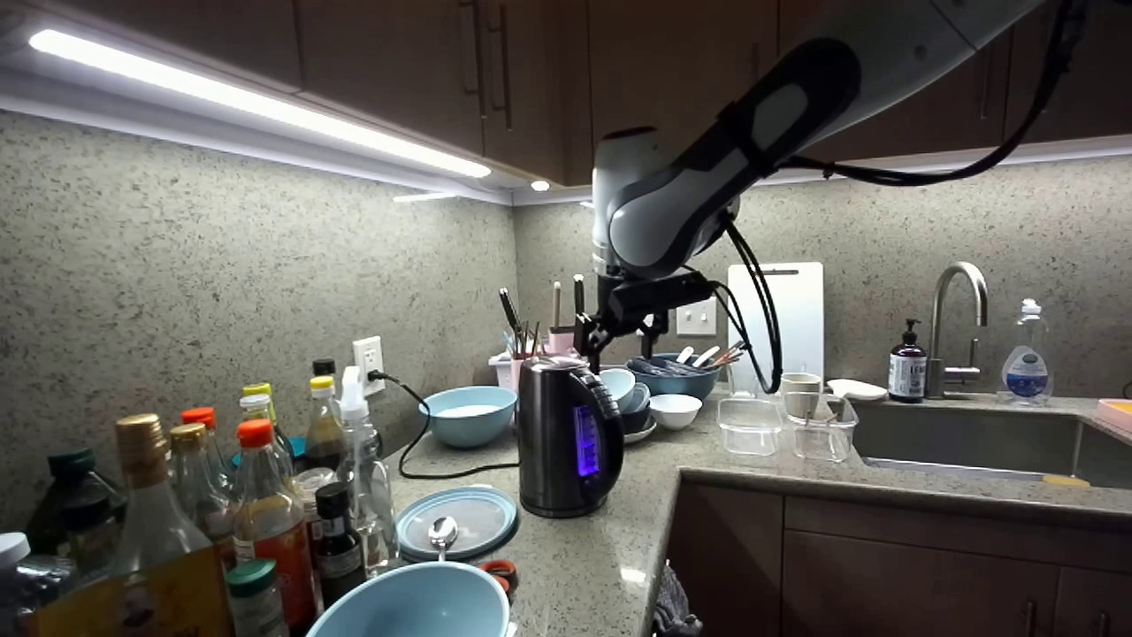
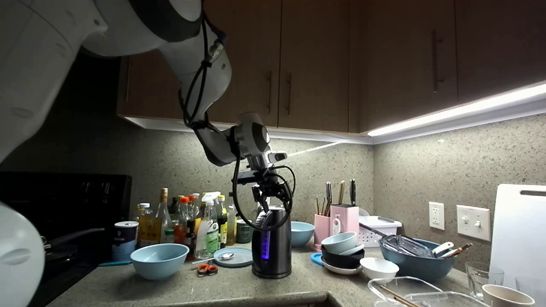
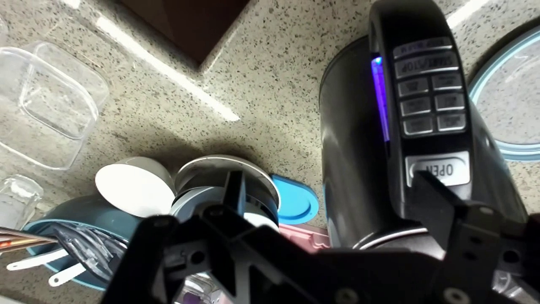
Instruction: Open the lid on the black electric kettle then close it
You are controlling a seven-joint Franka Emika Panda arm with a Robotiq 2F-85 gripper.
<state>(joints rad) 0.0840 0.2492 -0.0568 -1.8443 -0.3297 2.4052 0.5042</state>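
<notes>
The black electric kettle (image 1: 546,442) stands upright on the counter in both exterior views (image 2: 279,251), its strip glowing purple-blue. In the wrist view the kettle (image 3: 352,139) fills the right side, handle and buttons facing the camera. The lid (image 1: 555,362) lies flat on top and looks closed; in the wrist view the lid (image 3: 415,242) is mostly hidden behind the gripper. My gripper (image 3: 332,185) is open and empty, fingers wide apart. One fingertip overlaps the silver OPEN button (image 3: 449,166); I cannot tell whether it touches. In an exterior view the gripper (image 1: 623,343) hangs just above the kettle's top.
Stacked bowls (image 2: 341,251), a white bowl (image 2: 379,267) and a pink knife block (image 2: 344,221) stand near the kettle. A round plate-like lid with a spoon (image 1: 460,522) lies beside it. Several bottles (image 1: 265,495) line the wall. A cord (image 1: 416,442) runs to the outlet.
</notes>
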